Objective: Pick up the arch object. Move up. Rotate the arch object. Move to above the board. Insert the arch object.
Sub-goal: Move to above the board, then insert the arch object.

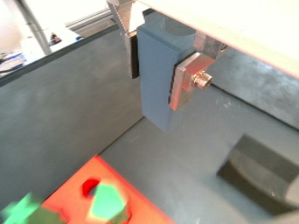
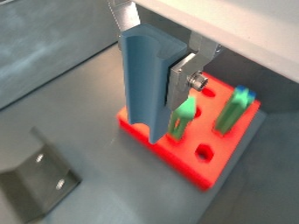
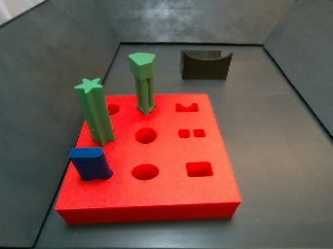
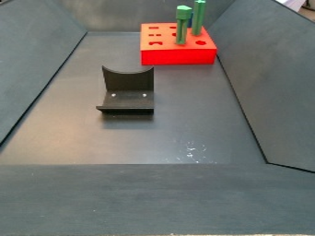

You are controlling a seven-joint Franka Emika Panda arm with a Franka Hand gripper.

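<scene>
Hanging high over the grey floor (image 2: 70,61), the pincer (image 2: 163,70) is clenched on the arch object (image 2: 143,74), which points down with its tip just off the board's (image 2: 193,166) near edge. Two green pegs (image 2: 239,107) stand on the board; the fixture (image 4: 125,90) sits well apart.

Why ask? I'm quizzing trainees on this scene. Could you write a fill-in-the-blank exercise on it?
1. In both wrist views the gripper is ___ on the slate-blue arch object.
2. The board with shaped holes is coloured ___.
3. ___ green pegs stand upright in the board.

Missing words: shut; red; Two.
</scene>
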